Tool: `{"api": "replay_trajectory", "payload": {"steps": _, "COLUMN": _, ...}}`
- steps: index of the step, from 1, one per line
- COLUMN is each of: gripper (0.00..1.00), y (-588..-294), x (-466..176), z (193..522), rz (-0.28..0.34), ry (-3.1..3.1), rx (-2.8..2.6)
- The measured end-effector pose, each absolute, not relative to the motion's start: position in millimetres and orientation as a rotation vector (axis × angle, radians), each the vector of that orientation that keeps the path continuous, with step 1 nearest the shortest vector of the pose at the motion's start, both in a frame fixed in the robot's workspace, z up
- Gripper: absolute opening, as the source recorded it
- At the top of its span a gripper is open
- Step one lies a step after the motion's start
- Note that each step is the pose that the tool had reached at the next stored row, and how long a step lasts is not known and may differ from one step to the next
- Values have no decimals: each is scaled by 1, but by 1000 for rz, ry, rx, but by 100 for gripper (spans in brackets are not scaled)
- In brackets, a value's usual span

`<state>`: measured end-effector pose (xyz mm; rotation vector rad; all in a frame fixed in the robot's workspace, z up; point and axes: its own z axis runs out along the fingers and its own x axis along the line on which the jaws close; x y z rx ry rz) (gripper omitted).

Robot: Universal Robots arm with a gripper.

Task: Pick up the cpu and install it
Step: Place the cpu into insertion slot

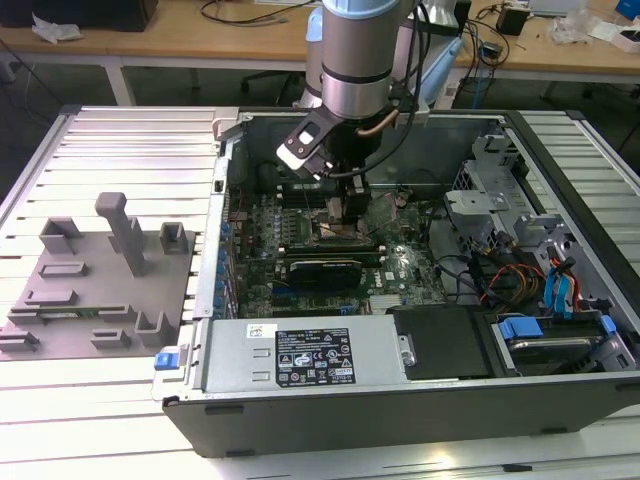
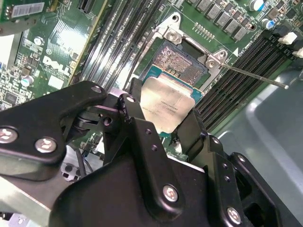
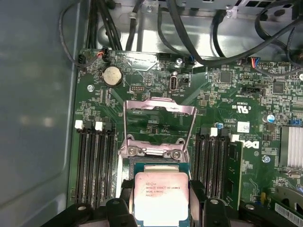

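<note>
1. Inside computer case (image 1: 400,400), over middle of board (image 2: 57,47): chip (image 2: 165,101) pinched by gripper (image 2: 163,120), fingers (image 2: 133,109) pressed on two opposite edges, metal top facing wrist cams.
2. Key relation: chip directly under tool, hanging partly over socket (image 2: 182,59). Bare pin field showing beyond chip's far edge, on hinge side. Judged offset along board, not fully overlapped.
3. Chip edges approx parallel w/ socket edges in both wrist views. Flat, no obvious tilt. Square part, so no long axis to note.
4. Cover frame (image 3: 160,106) flipped up & open. Latch rod (image 2: 255,78) swung out to one side.
5. Chip-to-socket contact: cannot tell, gap not visible.
6. Arm pose (exterior view): straight down into case, wrist vertical, tool aimed at board. Grey tray (image 1: 100,290) well apart, outside case on the exterior view's left.
</note>
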<state>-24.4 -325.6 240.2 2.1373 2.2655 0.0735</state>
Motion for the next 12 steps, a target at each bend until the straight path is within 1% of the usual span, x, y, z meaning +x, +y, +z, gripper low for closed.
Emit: {"api": "replay_trajectory", "payload": {"steps": 12, "gripper": 55, "y": -325, "x": -24, "z": 238, "rz": 74, "ry": 2265, "rx": 2138}}
